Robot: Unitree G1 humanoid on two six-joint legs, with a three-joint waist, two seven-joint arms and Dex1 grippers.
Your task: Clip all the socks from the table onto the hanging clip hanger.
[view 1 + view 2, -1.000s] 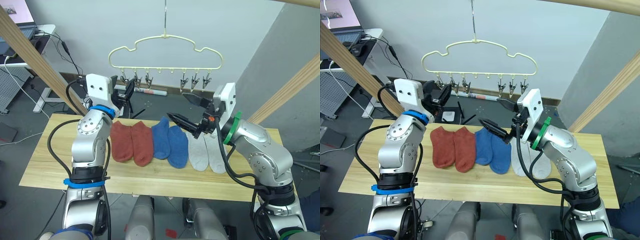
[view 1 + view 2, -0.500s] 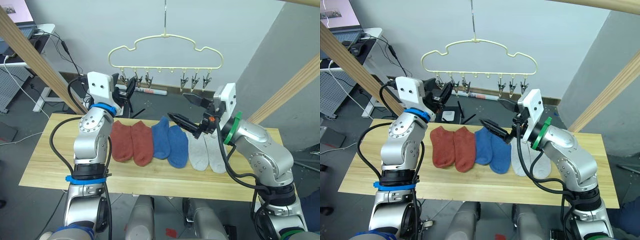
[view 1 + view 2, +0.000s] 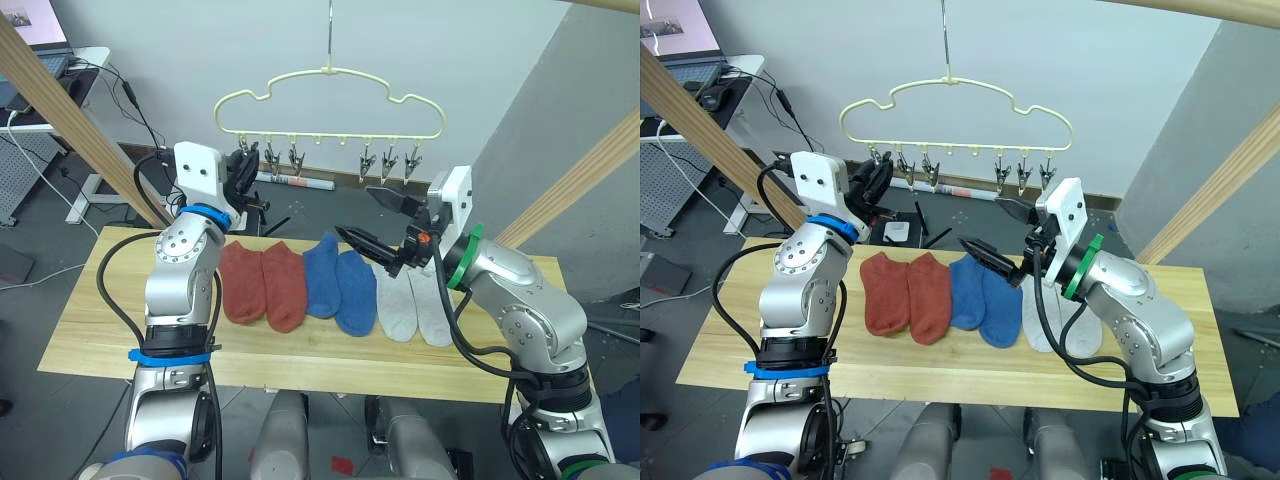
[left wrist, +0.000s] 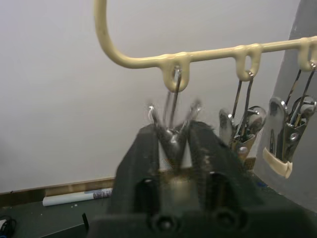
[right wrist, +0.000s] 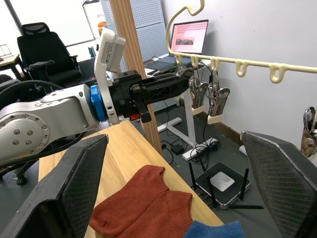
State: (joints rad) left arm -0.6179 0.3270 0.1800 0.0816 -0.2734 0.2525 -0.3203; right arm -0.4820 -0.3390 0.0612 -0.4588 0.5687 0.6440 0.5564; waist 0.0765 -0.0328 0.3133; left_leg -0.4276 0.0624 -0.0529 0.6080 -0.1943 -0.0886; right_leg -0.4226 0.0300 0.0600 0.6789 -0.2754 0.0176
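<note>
Three pairs of socks lie side by side on the table (image 3: 90, 330): rust-red (image 3: 265, 285), blue (image 3: 338, 285) and light grey (image 3: 412, 305). The pale-yellow clip hanger (image 3: 330, 90) hangs above and behind them with a row of metal clips. My left gripper (image 3: 245, 165) is raised to the hanger's left end. In the left wrist view its fingers (image 4: 143, 148) are shut on the leftmost clip (image 4: 172, 126), squeezing its handles. My right gripper (image 3: 372, 218) hovers wide open over the blue and grey socks, holding nothing.
Thick wooden poles slant at the left (image 3: 70, 110) and right (image 3: 580, 180) of the table. A desk with a laptop (image 3: 40, 40) stands back left. A small router (image 5: 220, 182) and cables lie on the floor behind the table.
My left gripper has shifted a little at the leftmost clip and closed on it. The right arm and the socks have not moved.
</note>
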